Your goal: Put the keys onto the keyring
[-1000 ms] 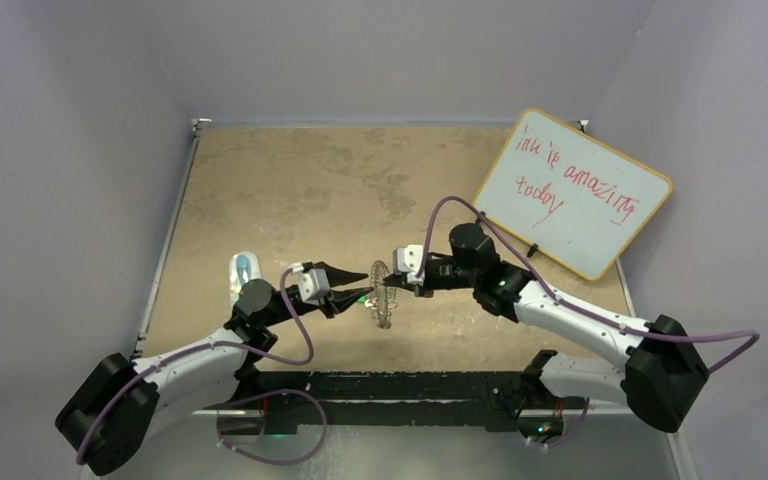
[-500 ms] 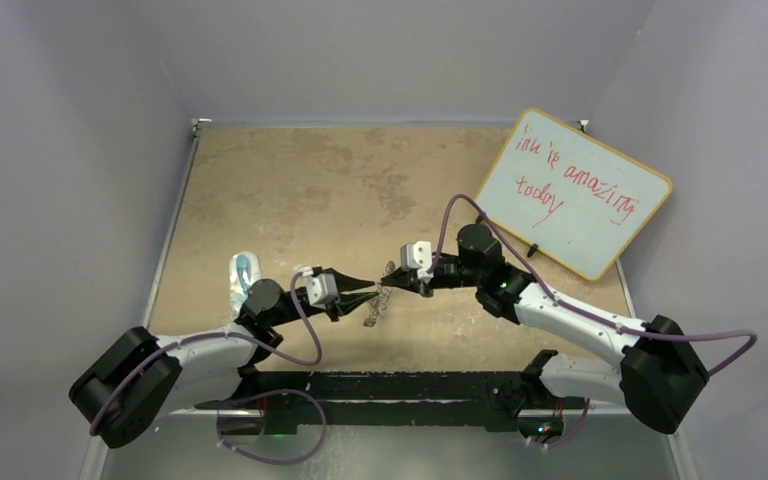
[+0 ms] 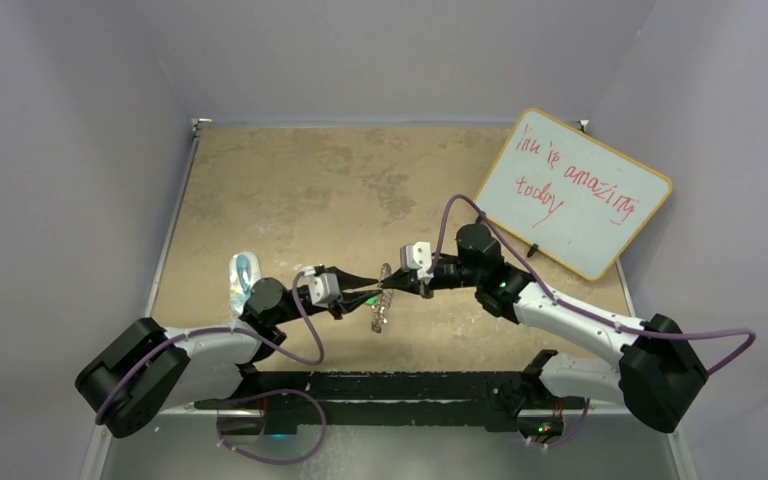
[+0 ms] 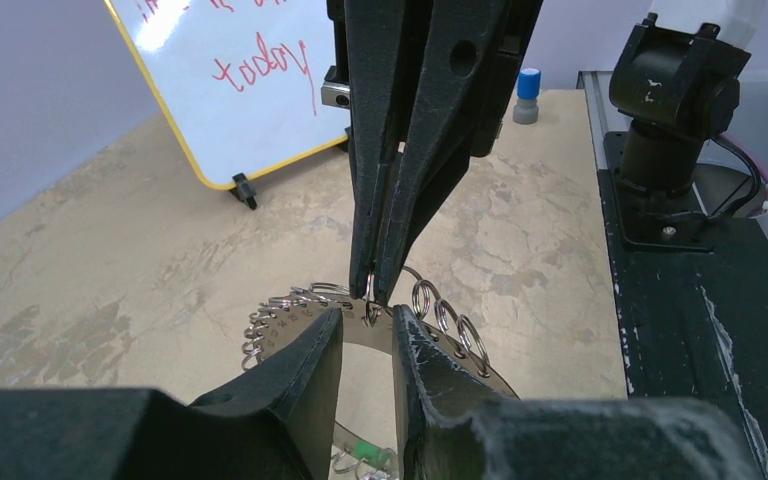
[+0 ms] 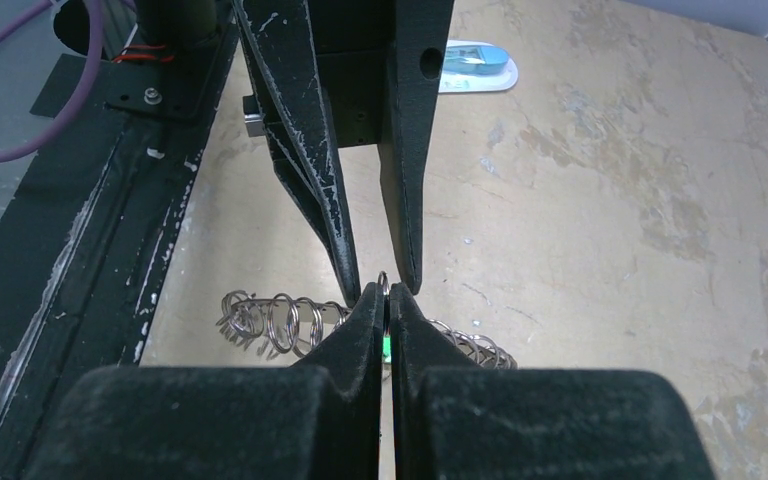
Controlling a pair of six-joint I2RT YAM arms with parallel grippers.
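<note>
The keyring [image 3: 381,312] is a flat silvery ring fringed with small loops [image 4: 440,315], and it stands tilted between the two grippers. My right gripper [image 5: 385,290] is shut on one small loop at its upper rim, and in the left wrist view the right gripper [image 4: 372,297] comes down from above. My left gripper [image 4: 367,315] faces it with its jaws a little apart, one fingertip on each side of that pinched loop and nothing squeezed between them. A green key head [image 4: 370,457] shows low on the ring, and the same green key head [image 5: 387,347] shows below my right fingertips.
A whiteboard [image 3: 572,192] with red writing leans at the back right. A clear bluish plastic object [image 3: 244,272] lies on the table left of the left arm. A black rail [image 3: 390,385] runs along the near edge. The right arm's base [image 4: 675,120] stands beside it.
The left arm has shifted and its jaws have narrowed a little. The keyring is still nearly edge-on in the top view. The right gripper has kept its pinch.
</note>
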